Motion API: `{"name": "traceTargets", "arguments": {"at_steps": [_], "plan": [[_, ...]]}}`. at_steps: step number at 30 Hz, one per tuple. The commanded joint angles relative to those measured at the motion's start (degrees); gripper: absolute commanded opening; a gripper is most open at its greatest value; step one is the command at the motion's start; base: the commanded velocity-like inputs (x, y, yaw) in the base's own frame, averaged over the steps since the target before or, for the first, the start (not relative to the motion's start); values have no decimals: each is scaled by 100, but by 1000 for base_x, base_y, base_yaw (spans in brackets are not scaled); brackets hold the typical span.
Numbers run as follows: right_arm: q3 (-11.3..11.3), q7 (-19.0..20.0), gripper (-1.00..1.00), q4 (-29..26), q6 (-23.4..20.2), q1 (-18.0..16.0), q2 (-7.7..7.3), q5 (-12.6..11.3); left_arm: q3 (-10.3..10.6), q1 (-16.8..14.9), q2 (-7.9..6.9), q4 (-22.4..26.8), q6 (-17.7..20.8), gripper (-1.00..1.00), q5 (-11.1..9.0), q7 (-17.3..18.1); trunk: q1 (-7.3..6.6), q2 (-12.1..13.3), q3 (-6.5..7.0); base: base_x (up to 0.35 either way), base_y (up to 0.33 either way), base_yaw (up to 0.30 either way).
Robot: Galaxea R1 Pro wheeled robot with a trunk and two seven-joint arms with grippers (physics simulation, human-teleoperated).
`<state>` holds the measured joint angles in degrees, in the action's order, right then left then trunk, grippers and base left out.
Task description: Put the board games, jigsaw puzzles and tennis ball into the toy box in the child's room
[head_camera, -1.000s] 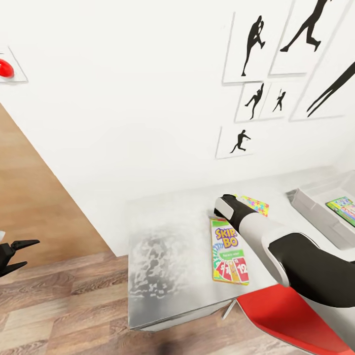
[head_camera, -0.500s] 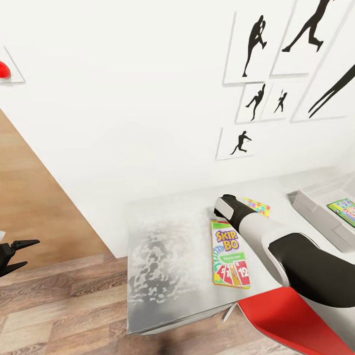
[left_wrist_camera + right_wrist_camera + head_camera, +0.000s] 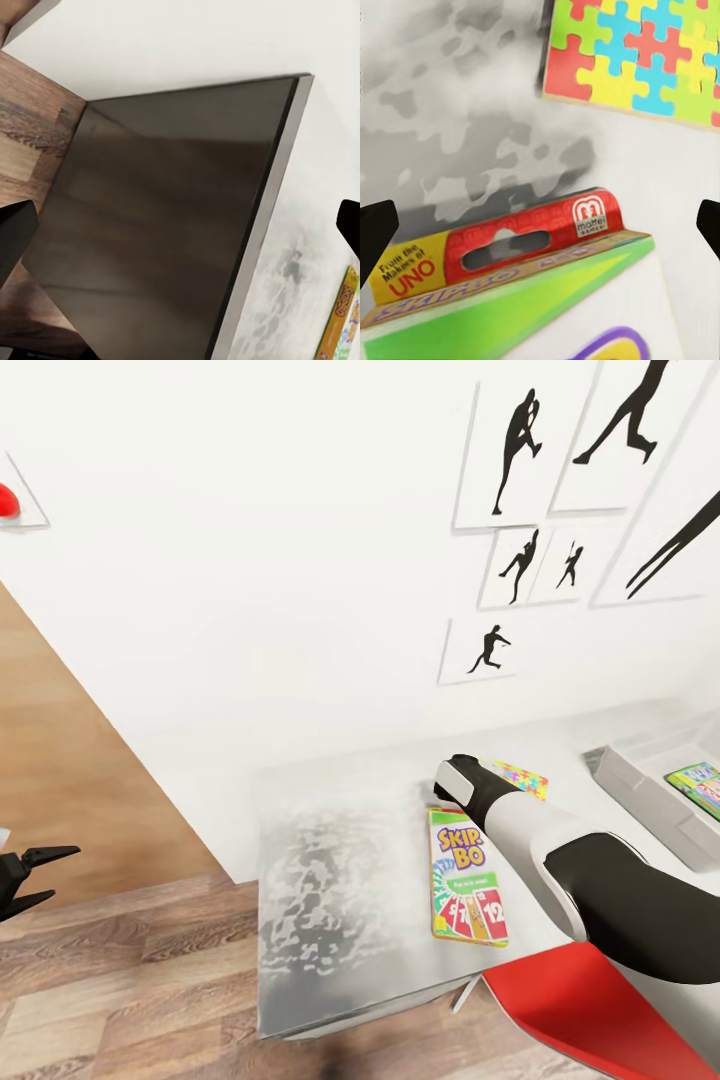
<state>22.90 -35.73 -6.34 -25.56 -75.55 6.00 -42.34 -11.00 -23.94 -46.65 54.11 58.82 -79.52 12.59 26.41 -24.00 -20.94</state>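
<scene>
The red-orange-green SKIP-BO board game [image 3: 466, 875] lies flat on the pale table [image 3: 340, 860], and its hanger end [image 3: 510, 251] sits right below my right gripper [image 3: 540, 225]. That gripper is open, with its fingertips wide apart and nothing between them. A jigsaw puzzle [image 3: 522, 777] lies just beyond the box, near the wall [image 3: 637, 56]. At the right edge stands the grey toy box [image 3: 625, 785] with a green-edged board game [image 3: 700, 782] inside. My left gripper [image 3: 48, 875] hangs open over the floor, off the table's left end.
A red chair [image 3: 570, 1010] stands under the table's near edge beneath my right arm. The left wrist view faces the table's dark end panel [image 3: 165, 225] and wood floor [image 3: 30, 142]. Silhouette pictures [image 3: 520, 450] hang on the white wall.
The whole head view has shifted slightly, so the toy box sits a little further right. Both arms and the table's things have held still.
</scene>
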Motion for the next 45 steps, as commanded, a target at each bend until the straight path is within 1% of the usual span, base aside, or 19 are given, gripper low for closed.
{"name": "traceTargets", "arguments": {"at_steps": [1, 4, 11, 26, 31, 45], "plan": [[48, -25, 100, -8, -45, -4, -2, -35, -7, -6, -1, -4, 23, 100, 59, 59, 25, -52, -28, 0, 0, 0], [48, -19, 100, -8, -45, -4, -1, -37, -7, -6, -1, -5, 24, 100, 59, 59, 91, -172, -82, 0, 0, 0], [48, -8, 100, -8, -46, -4, -3, -38, -8, -6, -2, -3, 25, 100, 59, 59, 91, -172, -82, 0, 0, 0], [48, -4, 100, -8, -46, -4, -3, -38, -8, -6, 0, -2, 25, 100, 59, 59, 421, -774, -351, 0, 0, 0], [48, 0, 100, -8, -46, 8, -3, -38, -8, -6, 0, -1, 25, 100, 59, 61, 421, -774, -351, 0, 0, 0], [40, 13, 100, -8, -49, 87, -7, -38, -8, -6, -2, -3, 25, 100, 59, 62, 728, -1336, -603, 0, 0, 0]]}}
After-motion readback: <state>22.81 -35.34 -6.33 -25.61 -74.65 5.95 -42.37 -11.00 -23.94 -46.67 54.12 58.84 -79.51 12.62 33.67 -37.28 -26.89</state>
